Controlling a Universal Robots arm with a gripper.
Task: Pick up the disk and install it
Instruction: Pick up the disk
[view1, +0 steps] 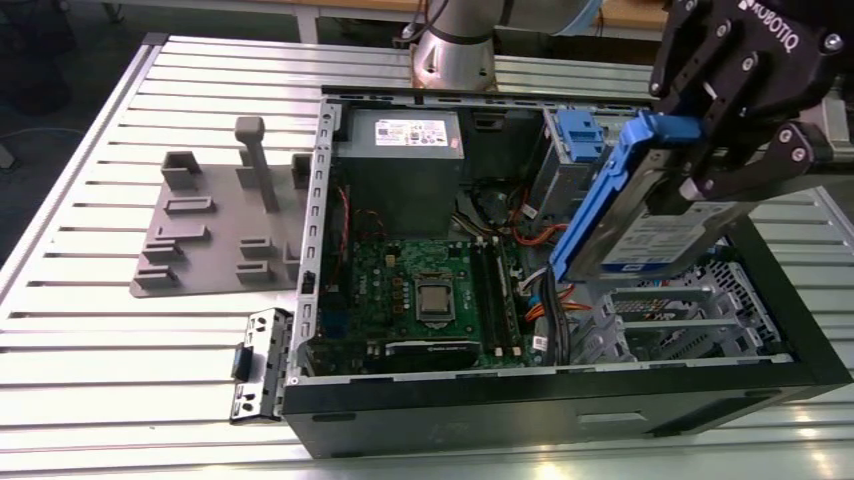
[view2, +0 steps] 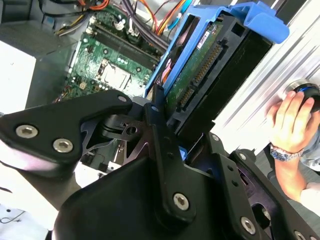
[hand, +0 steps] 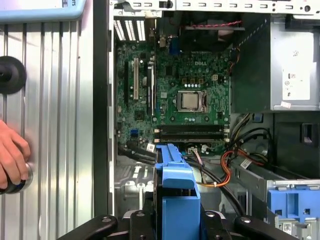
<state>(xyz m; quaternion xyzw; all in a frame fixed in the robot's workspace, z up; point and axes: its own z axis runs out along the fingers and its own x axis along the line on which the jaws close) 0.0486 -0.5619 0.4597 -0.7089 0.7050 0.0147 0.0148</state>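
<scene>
My gripper (view1: 697, 165) is shut on the disk (view1: 638, 218), a silver hard drive with a white-and-blue label and a blue plastic rail frame. The disk hangs tilted, on edge, above the open computer case (view1: 561, 405) at the exterior view's right, over the drive area beside the orange and black cables. In the second wrist view the disk (view2: 200, 75) shows its green circuit board and connector between my black fingers (view2: 159, 117). The first wrist view looks down along the blue rail (hand: 175, 182) into the case.
Inside the case lie the green motherboard (view1: 427, 285), a large grey metal box (view1: 400, 165) and a grey cage with a blue latch (view1: 577, 135). A grey fixture plate (view1: 200, 235) lies on the slatted table. A person's hand (view2: 290, 117) rests on a black knob beside the case.
</scene>
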